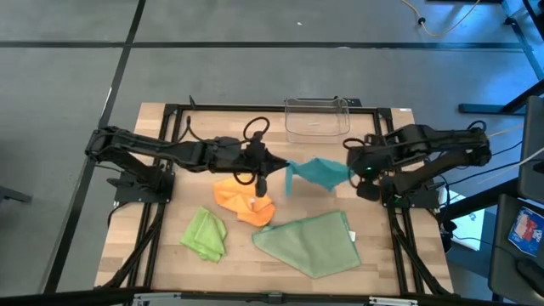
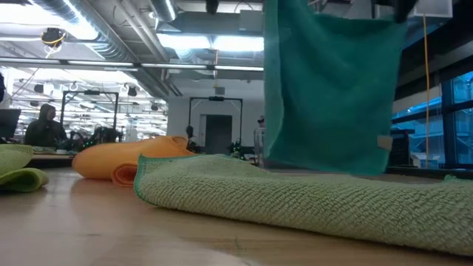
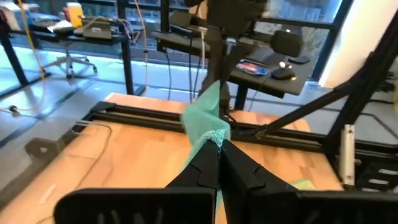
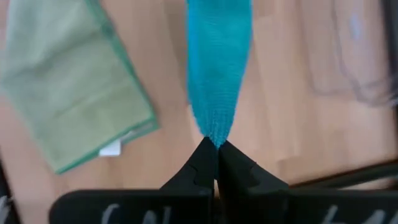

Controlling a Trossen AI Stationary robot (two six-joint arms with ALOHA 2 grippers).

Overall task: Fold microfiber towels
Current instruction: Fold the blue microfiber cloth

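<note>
The teal towel (image 1: 319,172) is one plain blue-green colour with a fine woven grain, and the orange towel (image 1: 242,200) is a plain bright orange without any pattern. The lime green towel (image 1: 206,234) is a vivid yellow-green, while the sage green towel (image 1: 313,242) is paler and greyer, with a small looped texture, a slightly darker green edge and a little white label at one side. The table (image 1: 170,263) is light wood with a faint grain, its frame and both arms are black, and the bin (image 1: 317,119) is clear.
</note>
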